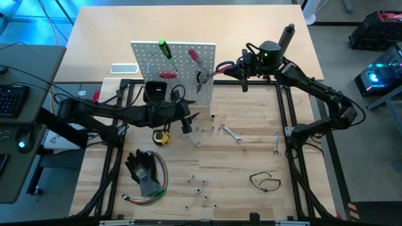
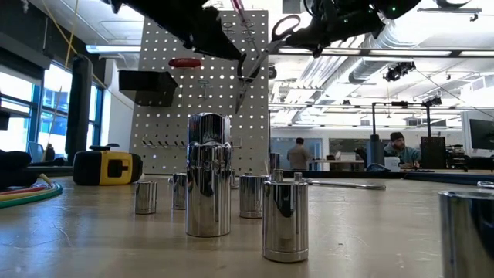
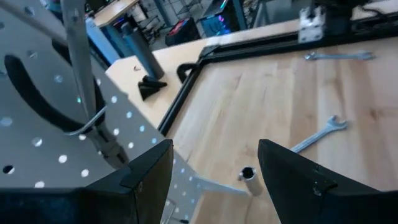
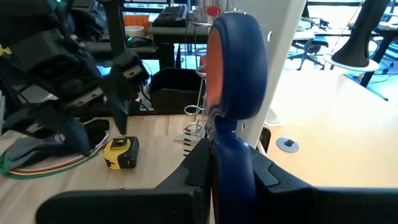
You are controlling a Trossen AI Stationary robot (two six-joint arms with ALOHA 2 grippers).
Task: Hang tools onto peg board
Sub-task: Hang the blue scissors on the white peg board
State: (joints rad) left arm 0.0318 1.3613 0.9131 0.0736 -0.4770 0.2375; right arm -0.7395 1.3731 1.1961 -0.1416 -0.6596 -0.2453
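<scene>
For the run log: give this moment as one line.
right gripper: shut on scissors at peg board edge | left gripper: open, empty, before board | wrenches on table

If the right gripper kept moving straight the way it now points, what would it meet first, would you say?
Most likely the peg board. The right gripper, shut on the red-handled scissors, points at the board's edge, with the scissors' far end already at it; depth is hard to judge.

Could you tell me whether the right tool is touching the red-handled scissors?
Touching: the right wrist view shows the right tool clamped around the red-handled scissors handle.
</scene>
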